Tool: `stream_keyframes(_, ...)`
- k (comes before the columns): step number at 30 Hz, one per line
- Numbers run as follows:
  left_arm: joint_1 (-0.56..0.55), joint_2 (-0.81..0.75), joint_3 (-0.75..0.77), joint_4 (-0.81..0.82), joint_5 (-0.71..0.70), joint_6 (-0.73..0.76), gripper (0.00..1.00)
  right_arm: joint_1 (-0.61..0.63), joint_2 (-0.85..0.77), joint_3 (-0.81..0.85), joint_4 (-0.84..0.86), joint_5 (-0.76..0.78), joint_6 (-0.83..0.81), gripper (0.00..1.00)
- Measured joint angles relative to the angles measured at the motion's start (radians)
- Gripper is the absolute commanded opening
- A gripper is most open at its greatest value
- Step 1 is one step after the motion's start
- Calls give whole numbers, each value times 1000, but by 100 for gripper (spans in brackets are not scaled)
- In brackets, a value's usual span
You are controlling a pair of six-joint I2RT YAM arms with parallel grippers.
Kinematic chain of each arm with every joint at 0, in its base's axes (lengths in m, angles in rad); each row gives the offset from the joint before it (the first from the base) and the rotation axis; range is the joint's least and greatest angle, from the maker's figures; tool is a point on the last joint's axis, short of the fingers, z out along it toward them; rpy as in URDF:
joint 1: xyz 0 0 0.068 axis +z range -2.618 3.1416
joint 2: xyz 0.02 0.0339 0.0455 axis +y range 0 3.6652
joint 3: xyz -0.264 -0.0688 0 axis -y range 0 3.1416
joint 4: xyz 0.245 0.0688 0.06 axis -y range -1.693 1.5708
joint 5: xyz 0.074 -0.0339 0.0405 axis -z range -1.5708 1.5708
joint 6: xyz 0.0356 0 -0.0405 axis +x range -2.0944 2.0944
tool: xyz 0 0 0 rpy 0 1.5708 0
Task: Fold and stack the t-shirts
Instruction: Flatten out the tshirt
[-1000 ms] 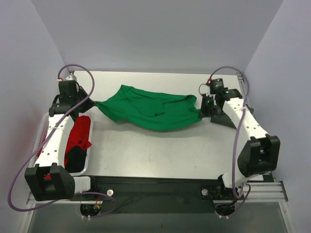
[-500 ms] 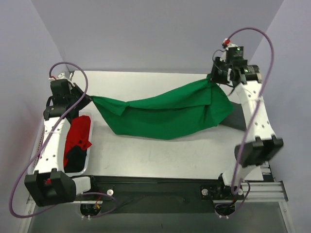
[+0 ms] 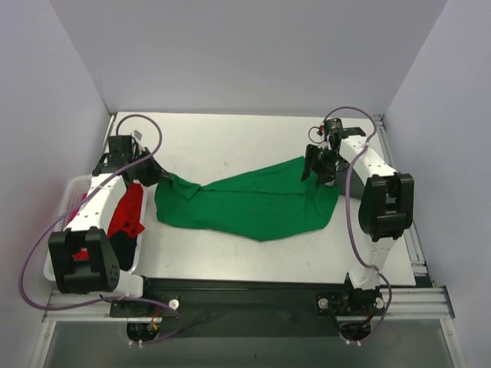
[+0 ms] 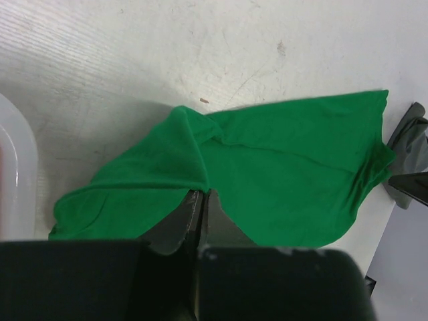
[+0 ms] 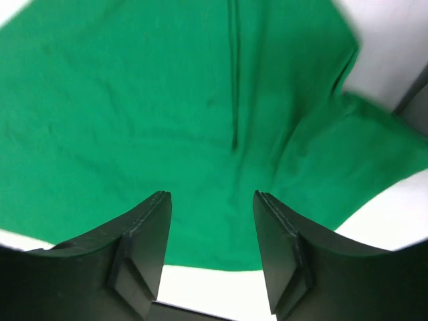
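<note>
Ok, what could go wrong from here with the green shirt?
Only the left pincer grips the green t-shirt, at a bunched corner; the right pincer is open over it, so a pull may drag it lopsided. The cloth lies creased, so folding now could set wrinkles.

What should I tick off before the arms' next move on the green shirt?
1. Left gripper clamped on the green t-shirt: ok, the jaws are shut on a gathered corner.
2. Right gripper free of cloth: ok, the jaws are open above the shirt's right end with nothing between them.
3. Shirt spread flat: not ok, it is creased and bunched near the left gripper.
4. Shirt wholly on the table: not ok, the left gripper holds a corner up off it.
5. Collar and sleeves located for the fold: cannot tell.
6. Red t-shirt out of the way: ok, it lies in the basket.
</note>
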Motion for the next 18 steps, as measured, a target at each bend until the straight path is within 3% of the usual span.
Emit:
stream_keyframes(7,-7,0,-40,3,10,7,0,16,-66,-143,69,-59,23,45)
stream_keyframes(18,-24,0,-51,8,8,6,0,27,50,-111,129,-33,27,40)
